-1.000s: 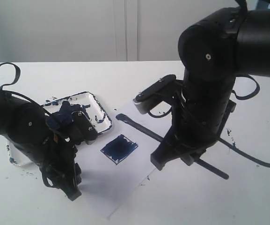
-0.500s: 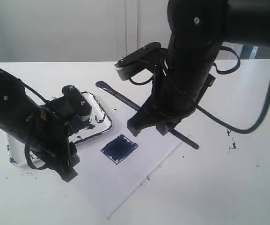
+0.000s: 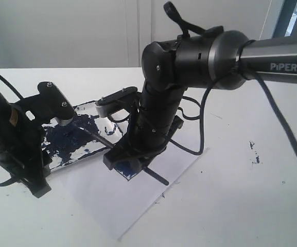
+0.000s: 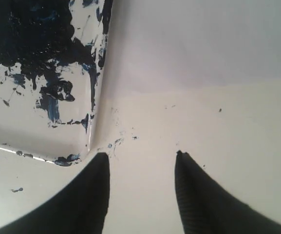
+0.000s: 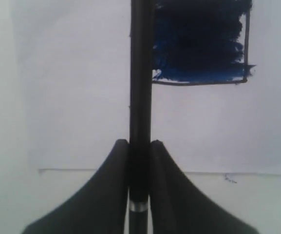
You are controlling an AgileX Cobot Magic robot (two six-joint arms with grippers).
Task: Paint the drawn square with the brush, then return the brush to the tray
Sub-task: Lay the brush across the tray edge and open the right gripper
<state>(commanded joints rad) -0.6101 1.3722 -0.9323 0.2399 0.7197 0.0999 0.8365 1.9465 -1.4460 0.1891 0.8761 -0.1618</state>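
Observation:
My right gripper is shut on the brush, a long black stick. It hovers low over the drawn square, which is filled dark blue. In the exterior view only a sliver of the square shows under the gripper. The brush's front end reaches over the tray, which is smeared with dark blue paint. The handle's end sticks out behind the gripper. My left gripper is open and holds nothing; it stands at the tray's near corner.
The white paper sheet lies on the white table under the square, beside the tray. Small paint specks dot the table at the right. The right arm's cable hangs over the right side.
My right arm has swung left and down with the brush, from right of the square to over it, with the tip now at the tray. The left arm drew back left, uncovering the tray.

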